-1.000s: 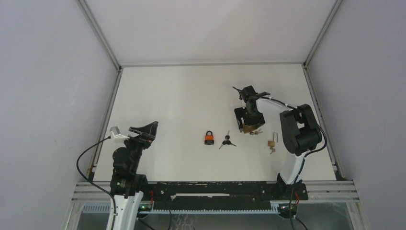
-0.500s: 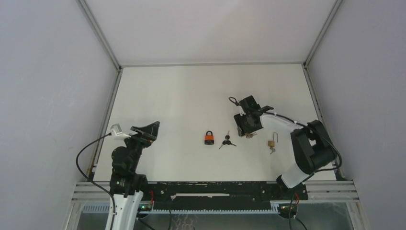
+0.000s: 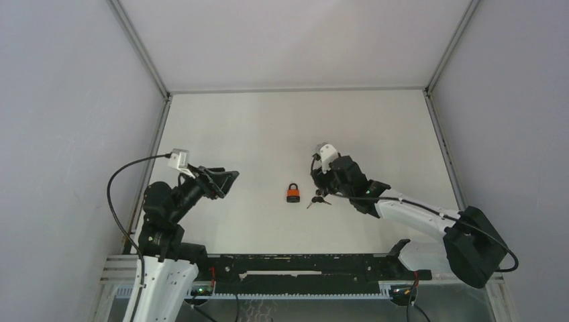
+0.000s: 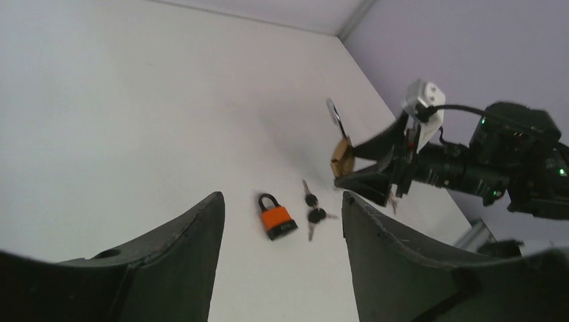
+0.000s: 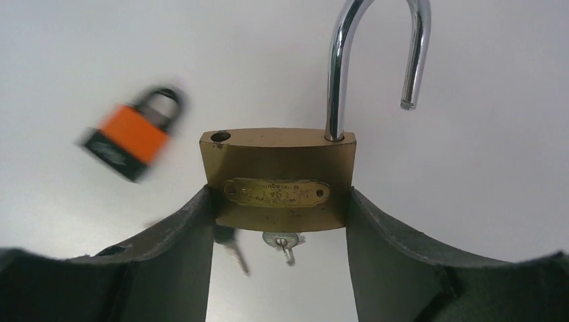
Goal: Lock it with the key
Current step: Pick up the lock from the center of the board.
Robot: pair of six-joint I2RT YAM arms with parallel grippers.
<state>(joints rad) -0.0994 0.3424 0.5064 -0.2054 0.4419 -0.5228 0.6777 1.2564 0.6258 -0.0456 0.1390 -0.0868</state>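
**Right gripper grips an open brass padlock; the free left gripper sits well off to its left**

A white worktop (image 3: 268, 127) seen from above, with 2 robot arms bolted at its near edge. Closest to that edge, about midway along it, lie 3 loose keys (image 3: 318, 200). An orange padlock (image 3: 293, 193), its shackle closed, lies just to their left.

A little farther in, near the left edge, the left gripper (image 3: 228, 181) hangs with its jaws spread and nothing between them. It points right, toward the middle of the worktop.

Slightly farther again, just beyond the loose keys, the right gripper (image 5: 278, 201) is clamped on the 2 side faces of a brass padlock (image 5: 278, 157).

The padlock's long axis runs straight out from the fingers. Its shackle (image 5: 339, 60) points away from the wrist and is sprung open, with 1 leg free of the body. A key (image 5: 280, 240) sits in the keyhole at the opposite end, facing back toward the wrist.

The padlock lies to the right of the free left gripper and well apart from it, with the orange padlock between them. Locking likely means the left arm reaching right to the shackle tip or the key.
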